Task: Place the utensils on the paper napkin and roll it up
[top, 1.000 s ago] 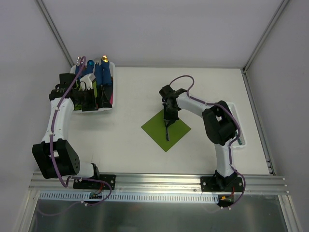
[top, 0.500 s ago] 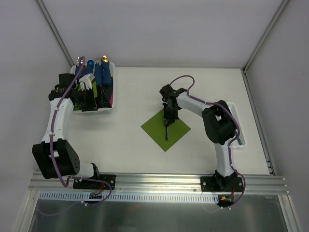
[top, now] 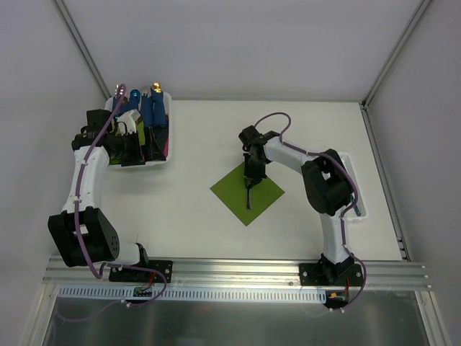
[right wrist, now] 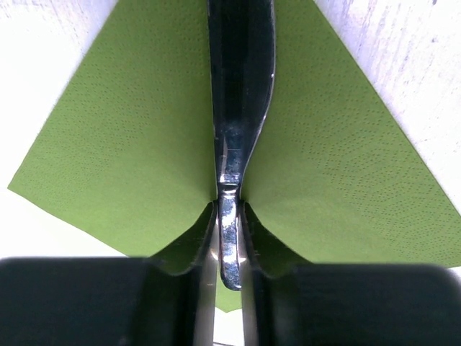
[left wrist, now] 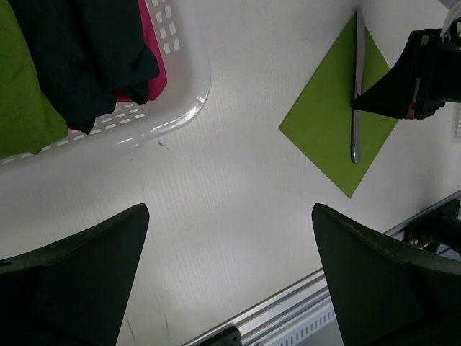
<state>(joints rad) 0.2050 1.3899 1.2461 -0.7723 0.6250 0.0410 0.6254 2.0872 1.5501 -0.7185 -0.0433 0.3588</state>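
Note:
The lime-green paper napkin [top: 230, 189] lies flat as a diamond at the table's middle; it also shows in the left wrist view [left wrist: 324, 122] and the right wrist view [right wrist: 130, 144]. One utensil [top: 249, 198] lies along its diagonal. My right gripper [top: 250, 179] stands low over the napkin's far half, shut on the utensil's narrow silver end [right wrist: 228, 231], with the darker, wider part [right wrist: 241, 65] stretching away from the fingers [right wrist: 194, 245]. My left gripper [left wrist: 227, 216] is open and holds nothing, hanging by the basket at the far left [top: 133, 148].
A white perforated basket [top: 164, 160] at the far left holds blue rolled bundles plus green and pink paper; its rim shows in the left wrist view [left wrist: 191, 94]. A white tray [top: 358, 209] sits behind the right arm. A metal rail [top: 230, 270] runs along the near edge.

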